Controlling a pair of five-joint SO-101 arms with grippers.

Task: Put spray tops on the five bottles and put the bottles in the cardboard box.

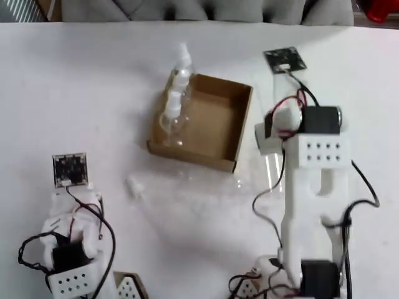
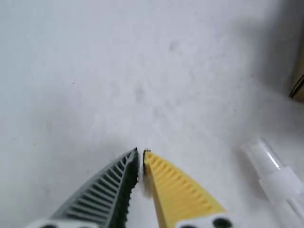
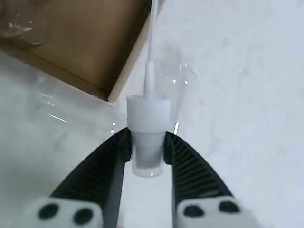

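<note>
I see right gripper [image 3: 147, 140] clamped on spray top [image 3: 147, 113] beside cardboard box [image 3: 76, 47] corner. Light, slick plastic, thin tube bendy: I'd hold at collar. Left gripper [image 2: 141, 154] closed, empty, over worktop [image 2: 118, 71].

Setting looked domestic, a makeshift robotics setup: grey tufted upholstery [image 1: 206, 9] stood just behind the white table [image 1: 93, 81]; left arm [image 1: 72, 261] and right arm [image 1: 315, 180] carried loose, exposed wiring [image 1: 293, 104].

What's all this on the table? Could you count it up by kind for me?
cardboard box: 1
bottles with tops, in the box: 3
clear bottles on the table: 2
loose spray tops: 2, one in the right gripper
Total: 8
</note>
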